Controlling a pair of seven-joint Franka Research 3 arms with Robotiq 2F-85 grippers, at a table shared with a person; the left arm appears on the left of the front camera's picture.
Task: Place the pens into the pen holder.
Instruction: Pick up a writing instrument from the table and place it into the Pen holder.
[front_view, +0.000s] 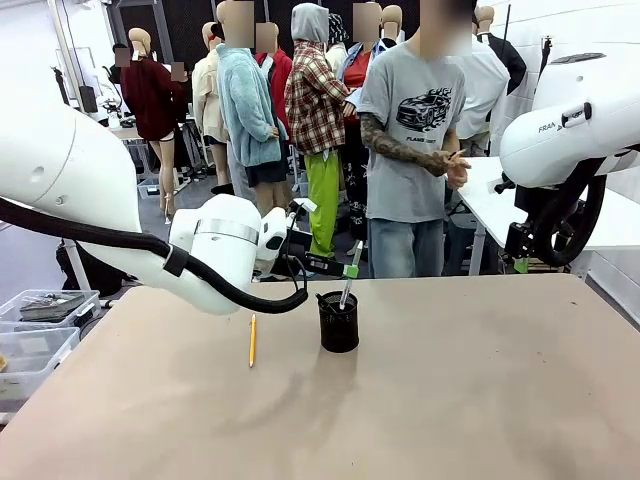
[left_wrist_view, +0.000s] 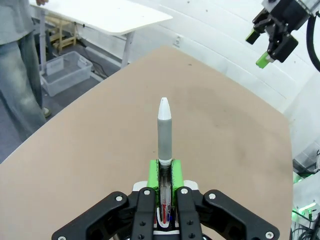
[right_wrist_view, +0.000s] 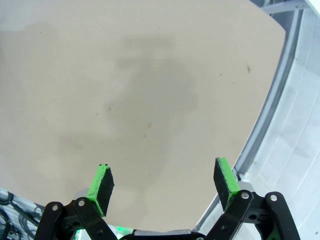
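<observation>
- Your orange-yellow pen (front_view: 252, 340) is lying flat on the table (front_view: 450, 400), just left of the pen holder (front_view: 338, 325).
- Your left gripper (left_wrist_view: 165, 167) is clamping the silver-white pen (left_wrist_view: 164, 131), which is tilting, its lower end at the holder's rim.
- Your right gripper (right_wrist_view: 165, 180) is hanging wide open, holding nothing.

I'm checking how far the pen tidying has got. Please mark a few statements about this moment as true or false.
1. The left gripper is shut on the silver-white pen. True.
2. The yellow pencil stands in the cup. False: it lies flat on the table beside the cup.
3. The right gripper is open and holds nothing. True.
4. The cup lies tipped on its side. False: it stands upright.
</observation>
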